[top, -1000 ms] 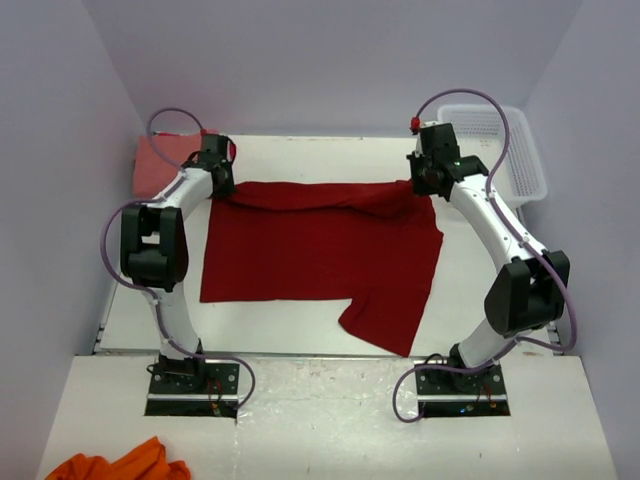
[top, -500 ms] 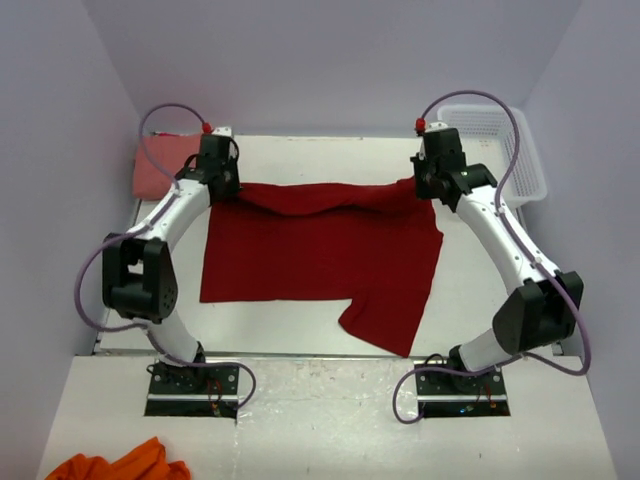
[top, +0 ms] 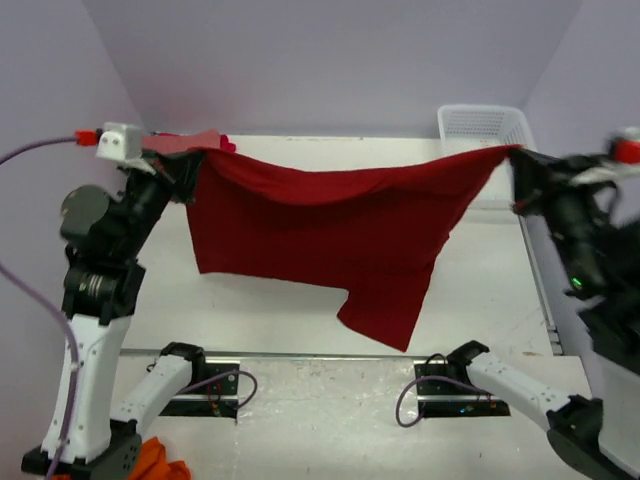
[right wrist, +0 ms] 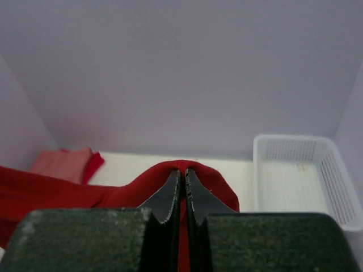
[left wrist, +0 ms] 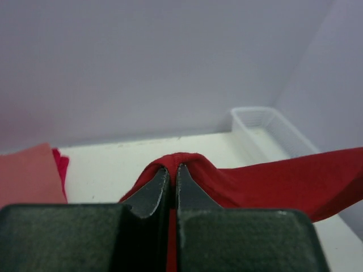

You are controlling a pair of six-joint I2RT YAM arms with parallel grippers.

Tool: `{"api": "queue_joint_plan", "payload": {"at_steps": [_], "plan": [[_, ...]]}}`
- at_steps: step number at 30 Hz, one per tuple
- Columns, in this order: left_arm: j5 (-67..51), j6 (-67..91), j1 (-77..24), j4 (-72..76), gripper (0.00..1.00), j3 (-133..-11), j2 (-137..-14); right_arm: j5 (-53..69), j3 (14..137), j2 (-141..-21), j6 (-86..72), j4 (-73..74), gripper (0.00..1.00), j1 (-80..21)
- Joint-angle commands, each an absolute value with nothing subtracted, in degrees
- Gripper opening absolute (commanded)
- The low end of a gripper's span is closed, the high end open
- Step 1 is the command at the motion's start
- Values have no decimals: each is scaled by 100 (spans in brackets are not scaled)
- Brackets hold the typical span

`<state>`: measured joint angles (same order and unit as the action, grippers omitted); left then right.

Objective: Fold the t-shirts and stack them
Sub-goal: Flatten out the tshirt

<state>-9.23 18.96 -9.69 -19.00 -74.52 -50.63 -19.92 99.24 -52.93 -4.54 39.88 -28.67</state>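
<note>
Dark red t-shirt (top: pixel 320 235) hangs over the table (top: pixel 500 290), stretched between the two arms with its long axis running left to right. The left gripper (left wrist: pixel 172 170) is clamped on a bunched fold at the top left corner, and the right gripper (right wrist: pixel 182 174) likewise at the top right, near the white basket (top: pixel 480 125). The cloth drapes below and between both pincers, towards the arm bases, nearer the left arm. A salmon-pink t-shirt (top: pixel 185 142) lies at the far left.

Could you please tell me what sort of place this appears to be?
Probably a robotics lab test cell: plain lilac walls box in a white table, and a left arm and a right arm, bolted at its near edge, stretch a dark red t-shirt between them.
</note>
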Motion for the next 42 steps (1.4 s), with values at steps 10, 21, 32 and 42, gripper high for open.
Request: {"api": "queue_joint_plan", "payload": {"at_steps": [10,21,32,42], "plan": [[-2101,2188,-1397,-1960,0,-8612,-4033,217,12673,-5035,-747,5185,0,-2006],[-335,1979,-1301,-3436,0,-9518,-7388,-1237,13051,-7855,-493,5247,0,-1635],[-26,1847,-1178,-1812,0,-8191,-10990,-1195,12191,-10229,-106,4624,0,-1257],[-114,1477,-818,-1046,0,-8517,-11892,-1142,13069,-11426,-193,4632,0,-862]]}}
